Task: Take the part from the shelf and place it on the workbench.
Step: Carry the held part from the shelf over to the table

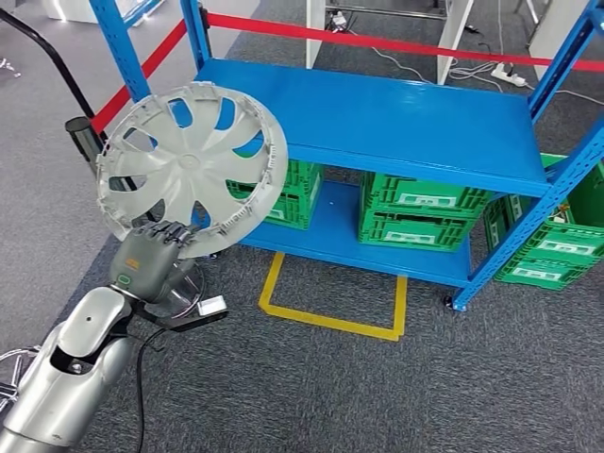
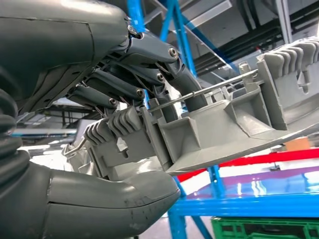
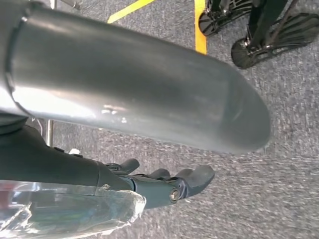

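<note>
A grey wheel cover with curved spokes is held up tilted in front of the blue shelf's left end. My left hand grips its lower rim from below. In the left wrist view, the fingers lie over the cover's ribbed rim and the thumb presses on the other side. My right hand hangs over the grey carpet; its fingers are loosely stretched out with nothing in them.
Green crates stand on the shelf's lower board, and more stand to its right. Red barrier tape runs behind the shelf. A yellow floor marking lies in front. A black pole stands at the left.
</note>
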